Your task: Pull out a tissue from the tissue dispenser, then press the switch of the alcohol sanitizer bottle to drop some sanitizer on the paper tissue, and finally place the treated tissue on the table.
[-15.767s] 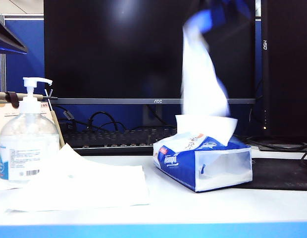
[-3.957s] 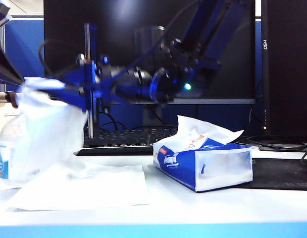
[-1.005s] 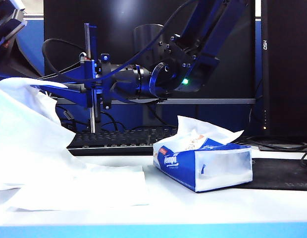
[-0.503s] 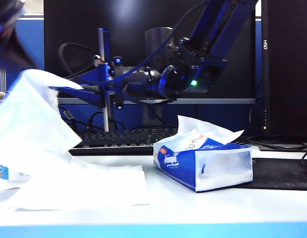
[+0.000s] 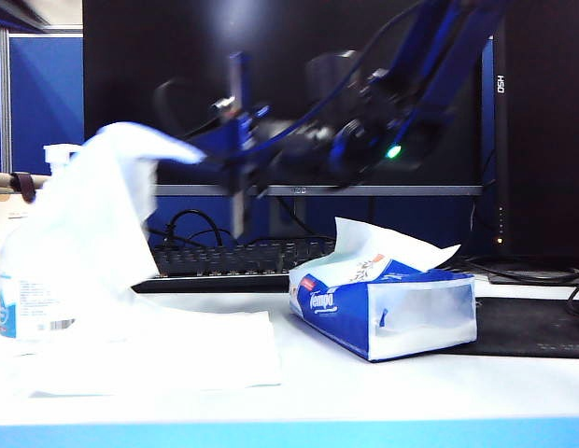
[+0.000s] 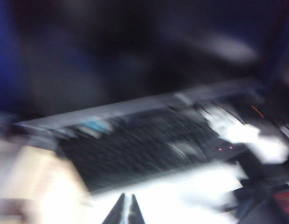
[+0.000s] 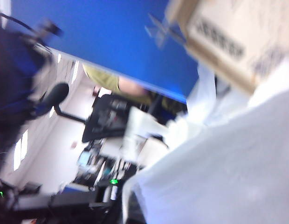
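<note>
The thin, limp white paper tissue [image 5: 89,219] hangs in the air at the left of the exterior view, pinched at its top corner by the right pincer [image 5: 191,151], whose blurred blue fingers reach across from the dark arm on the right and are clamped together on the tissue. The sheet drapes downward in soft creased folds, wide in the middle, its lower part reaching down to the larger flat white sheet [image 5: 177,359] that lies on the pale white-grey tabletop [image 5: 364,392] with its bright blue front edge. Behind the hanging tissue stands the rounded clear plastic sanitizer bottle [image 5: 19,299]; only its printed label with a barcode shows at the left, and the small white pump head [image 5: 58,154] peeks out just above the tissue's edge. In the right wrist view the tissue [image 7: 228,172] fills the near field as a broad, smooth white surface. The soft blue-and-white tissue pack with "Tempo" lettering [image 5: 383,313] lies well apart on the right of the tabletop, a white tissue poking from its top slit. The left pincer [image 6: 125,210] shows as a dark shape at the top left corner of the exterior view and in the badly blurred left wrist view, its two dark tips close together with nothing between them, above a black keyboard [image 6: 135,149].
</note>
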Robot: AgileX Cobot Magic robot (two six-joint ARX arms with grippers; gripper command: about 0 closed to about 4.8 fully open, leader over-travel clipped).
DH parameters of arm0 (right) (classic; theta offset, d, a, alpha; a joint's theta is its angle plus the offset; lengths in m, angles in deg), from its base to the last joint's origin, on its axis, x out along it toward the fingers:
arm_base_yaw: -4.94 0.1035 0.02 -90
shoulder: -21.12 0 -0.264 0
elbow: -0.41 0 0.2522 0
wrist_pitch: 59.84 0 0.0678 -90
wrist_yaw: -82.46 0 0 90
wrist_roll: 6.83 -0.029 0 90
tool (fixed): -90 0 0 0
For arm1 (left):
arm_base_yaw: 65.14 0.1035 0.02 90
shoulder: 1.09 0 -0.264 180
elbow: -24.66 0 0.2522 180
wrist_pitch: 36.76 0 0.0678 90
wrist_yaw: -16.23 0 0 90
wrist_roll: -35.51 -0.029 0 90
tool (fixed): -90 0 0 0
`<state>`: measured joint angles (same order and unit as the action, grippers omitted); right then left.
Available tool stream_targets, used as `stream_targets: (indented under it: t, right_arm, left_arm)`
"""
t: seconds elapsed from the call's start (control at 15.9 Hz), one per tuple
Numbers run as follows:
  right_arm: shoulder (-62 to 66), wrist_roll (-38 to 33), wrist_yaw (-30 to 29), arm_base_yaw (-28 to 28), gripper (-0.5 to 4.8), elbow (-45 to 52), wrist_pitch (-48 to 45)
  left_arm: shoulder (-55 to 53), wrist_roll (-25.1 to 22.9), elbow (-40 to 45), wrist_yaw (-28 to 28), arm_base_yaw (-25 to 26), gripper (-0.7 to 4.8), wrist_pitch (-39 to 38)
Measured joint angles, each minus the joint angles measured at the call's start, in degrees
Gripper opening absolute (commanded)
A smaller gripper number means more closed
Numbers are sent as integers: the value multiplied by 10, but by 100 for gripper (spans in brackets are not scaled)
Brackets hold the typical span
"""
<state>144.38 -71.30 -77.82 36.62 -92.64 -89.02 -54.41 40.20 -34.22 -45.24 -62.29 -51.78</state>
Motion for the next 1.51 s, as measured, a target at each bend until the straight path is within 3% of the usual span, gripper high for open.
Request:
stream_targets:
  t: [0.19,0.31,0.57,0.75,0.88,1.01,1.26,1.51]
  right_arm:
    - [-51,0,-2,-36,-6,0,-11]
    - [-76,0,-7,-42,-6,0,-12]
    - [-128,0,-47,-43,-6,0,-11]
    - [-170,0,-60,-61,-6,0,-12]
    - [-200,0,-71,-108,-6,0,-11]
    - [-220,0,-78,-147,-6,0,-10]
    - [-252,-1,-97,-195,-6,8,4]
    - [-322,8,-89,-213,-6,66,4]
  left_arm:
    - [57,1,0,111,132,-6,6]
    - [80,1,0,136,157,-6,5]
    - [95,0,0,187,160,-6,-1]
    - [124,-22,0,189,180,-6,-38]
    - [172,-16,0,189,228,-6,-42]
    - [192,-1,0,215,241,-6,-53]
    - [232,-2,0,238,240,-6,-122]
    - [300,-38,0,240,240,-6,-211]
